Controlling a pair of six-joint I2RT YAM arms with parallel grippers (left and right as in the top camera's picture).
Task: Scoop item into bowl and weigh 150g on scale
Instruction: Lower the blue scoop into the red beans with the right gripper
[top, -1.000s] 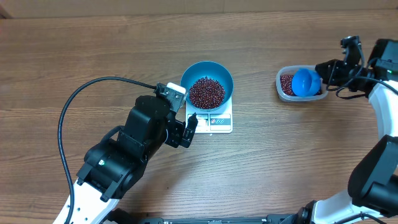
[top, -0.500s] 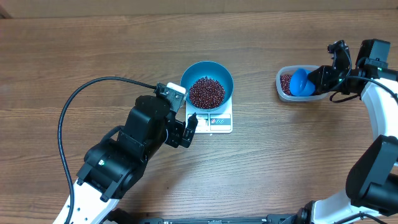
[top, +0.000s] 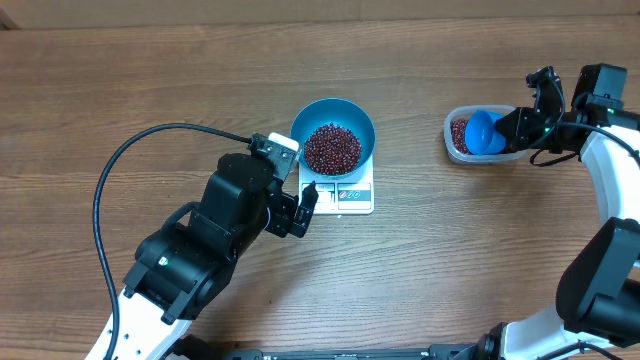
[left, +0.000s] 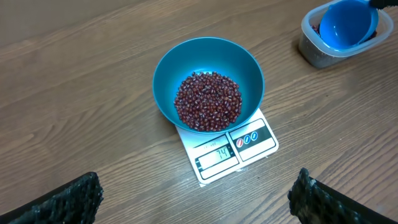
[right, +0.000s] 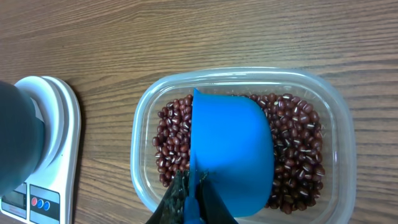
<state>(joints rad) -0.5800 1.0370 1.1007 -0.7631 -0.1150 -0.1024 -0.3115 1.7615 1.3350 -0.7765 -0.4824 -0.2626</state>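
Robotics lab; cabled arm (top: 230, 215), wooden table (top: 120, 70)

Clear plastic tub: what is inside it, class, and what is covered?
Dark red-brown beans lie in the tub, and the blue scoop, held by the right fingers, sits over them. The scoop hides the beans beneath it; the beans hide the tub's floor.

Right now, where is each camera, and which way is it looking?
Overhead: above the table, looking straight down at the bowl, scale and tub; the left arm and right arm show.
Left wrist: on the left arm, looking forward and down at the beans; the open left gripper shows in the bottom corners.
Right wrist: on the right arm, looking down into the tub; the right gripper, shut on the scoop, shows at the bottom.
Shared: overhead and left wrist both show the bowl on the scale.
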